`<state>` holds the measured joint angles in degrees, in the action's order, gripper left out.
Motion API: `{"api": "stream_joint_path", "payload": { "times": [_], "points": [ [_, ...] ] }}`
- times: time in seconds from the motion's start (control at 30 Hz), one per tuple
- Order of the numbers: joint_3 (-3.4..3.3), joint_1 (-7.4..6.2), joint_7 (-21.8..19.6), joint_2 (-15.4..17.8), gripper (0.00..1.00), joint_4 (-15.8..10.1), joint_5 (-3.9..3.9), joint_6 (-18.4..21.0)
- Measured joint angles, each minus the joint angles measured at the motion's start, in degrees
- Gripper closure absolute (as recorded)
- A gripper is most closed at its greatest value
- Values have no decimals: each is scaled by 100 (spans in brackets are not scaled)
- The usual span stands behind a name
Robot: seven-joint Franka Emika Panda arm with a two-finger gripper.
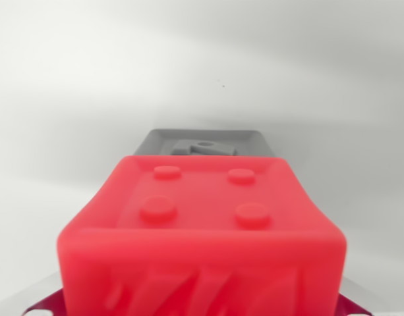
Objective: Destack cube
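A red cube (pixel 202 224) with four round studs on its top face fills the lower half of the wrist view, very close to the camera. Right behind it a grey cube (pixel 203 141) with a raised rim and a moulded top lies on the white surface; only its far part shows. My gripper (pixel 202 296) sits at the bottom edge. Only pale slivers with dark red patches, the fingers (pixel 40 304), show against the red cube's two lower sides. The jaws appear shut on the red cube, which hides the contact itself.
A plain white surface (pixel 70 99) spreads around and beyond both cubes. A tiny dark speck (pixel 221 83) marks it further back.
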<state>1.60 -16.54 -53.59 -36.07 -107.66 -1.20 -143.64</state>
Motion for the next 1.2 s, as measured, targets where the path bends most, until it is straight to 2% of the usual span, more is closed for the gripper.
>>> {"api": "stream_joint_path", "payload": {
  "times": [0.83,1.2],
  "points": [
    [1,3,16,663,100,-60,0,558],
    [-1,159,288,732,100,-266,0,483]
  ]
}}
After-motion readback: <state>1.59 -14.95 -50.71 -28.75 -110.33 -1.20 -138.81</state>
